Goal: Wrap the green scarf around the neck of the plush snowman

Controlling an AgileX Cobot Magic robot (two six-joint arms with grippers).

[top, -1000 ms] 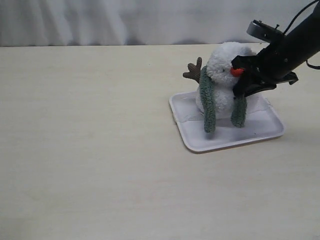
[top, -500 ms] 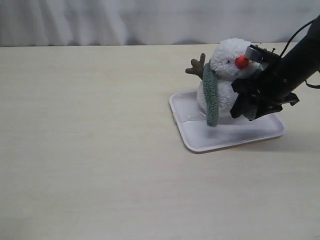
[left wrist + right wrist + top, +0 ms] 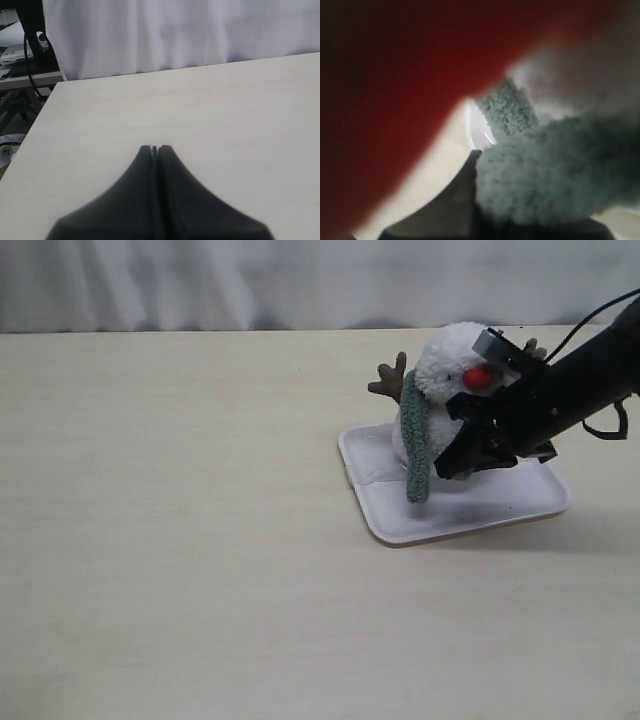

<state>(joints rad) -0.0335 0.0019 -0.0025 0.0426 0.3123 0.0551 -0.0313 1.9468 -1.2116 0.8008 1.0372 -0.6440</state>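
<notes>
Snowman (image 3: 447, 362): fluffy white plush on white tray (image 3: 400, 520).
Scarf (image 3: 417, 445): fuzzy grey-green knit strip round its neck (image 3: 436, 403).
Right gripper (image 3: 455, 460): clamping one end, had dragged it across the chest.
Left gripper (image 3: 154, 149): closed, empty.

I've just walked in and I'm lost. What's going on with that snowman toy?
The right gripper is working on the plush snowman, which stands on a white tray. The green scarf is draped on the snowman. One end hangs down its front, and the other appears pinched in the right fingers, low across its body. The left gripper is shut over the bare table, holding nothing.
</notes>
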